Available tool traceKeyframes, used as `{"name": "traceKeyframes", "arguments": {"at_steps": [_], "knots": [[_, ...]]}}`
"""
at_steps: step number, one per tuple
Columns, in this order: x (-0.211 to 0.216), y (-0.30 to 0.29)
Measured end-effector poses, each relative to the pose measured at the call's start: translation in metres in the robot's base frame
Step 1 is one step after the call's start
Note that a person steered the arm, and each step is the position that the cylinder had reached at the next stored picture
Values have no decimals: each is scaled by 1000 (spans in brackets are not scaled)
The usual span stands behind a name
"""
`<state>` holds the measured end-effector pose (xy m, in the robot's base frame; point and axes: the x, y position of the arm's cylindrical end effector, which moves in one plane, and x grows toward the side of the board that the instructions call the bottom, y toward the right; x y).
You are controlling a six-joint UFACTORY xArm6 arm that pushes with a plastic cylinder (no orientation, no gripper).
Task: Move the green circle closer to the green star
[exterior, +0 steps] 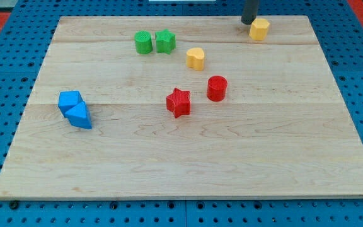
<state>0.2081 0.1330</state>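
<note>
At the view's left, on the pale wooden tabletop, two blue plastic blocks touch each other: a blue cube-like block and, just below and to its right, a blue triangular block. Further right, near the view's top, the green round plastic cylinder stands upright on its flat end, its ribbed side facing the camera; being round, it has no clear heading, and its long axis runs vertically. Just beside it on the right, touching or nearly so, sits the green plastic star; I cannot tell whether a gap remains between them. Below these, around the middle of the tabletop, a red plastic star lies near a red upright cylinder, the two apart. Between the green pair and the red cylinder sits a yellow heart-like block. At the view's top right, a yellow hexagon-like block rests just beside my tip, the dark rod's end touching or almost touching its left side, well apart from the green blocks. The arm carries a gripper.
</note>
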Motion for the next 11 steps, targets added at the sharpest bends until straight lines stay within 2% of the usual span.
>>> {"name": "traceKeyframes", "arguments": {"at_steps": [2, 3, 4, 6, 7, 9, 10, 11], "knots": [[2, -157], [35, -210], [61, -226], [78, -278], [96, -243], [89, -200], [84, -184], [74, -194]]}}
